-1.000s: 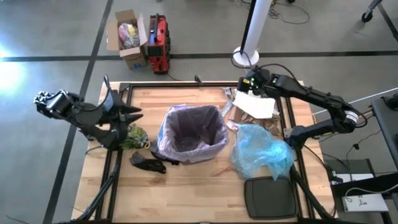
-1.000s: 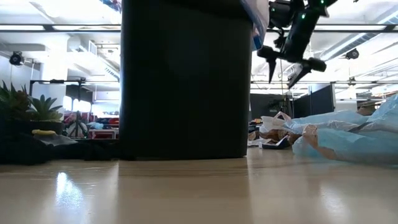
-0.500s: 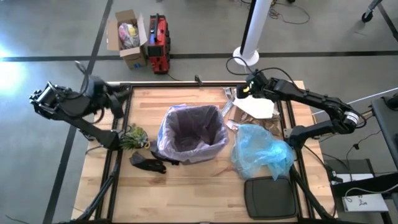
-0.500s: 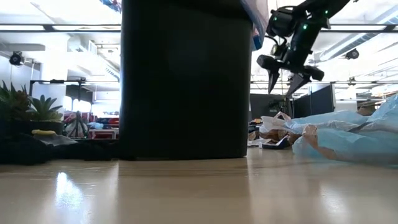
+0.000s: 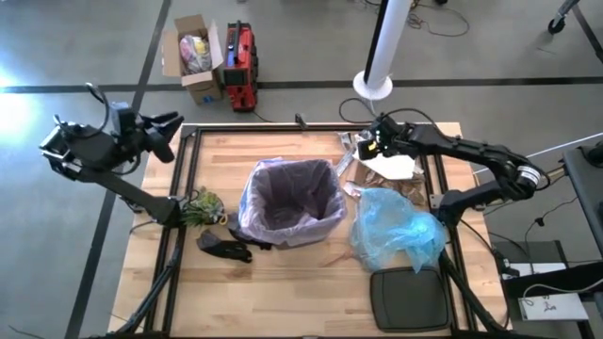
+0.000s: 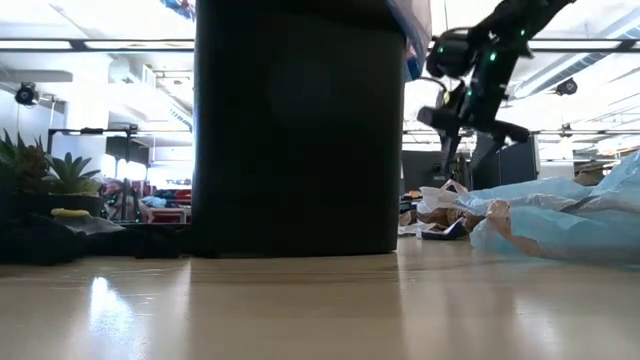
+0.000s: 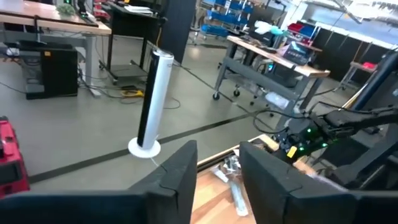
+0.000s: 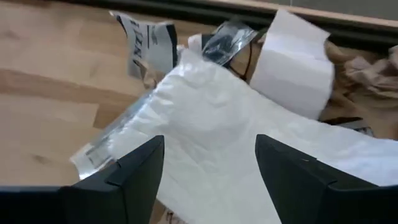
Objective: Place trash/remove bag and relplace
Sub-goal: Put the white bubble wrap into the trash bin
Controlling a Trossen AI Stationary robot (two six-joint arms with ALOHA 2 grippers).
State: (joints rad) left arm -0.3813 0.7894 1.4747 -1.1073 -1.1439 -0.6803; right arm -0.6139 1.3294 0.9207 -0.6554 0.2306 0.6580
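Black bin [image 6: 296,125] hides bag, trash mostly

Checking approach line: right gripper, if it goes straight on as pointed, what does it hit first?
Most likely the white paper sheet, which lies between the open fingers of the right gripper atop the trash pile. Depth is unclear.

You see bright, even overhead light; glare washes the floor [image 5: 19,80] at upper left, and the near counter [image 6: 320,310] blurs.

The bag's [image 5: 290,200] mouth gapes unobstructed; a blue bag [image 5: 398,229] crowds its right.
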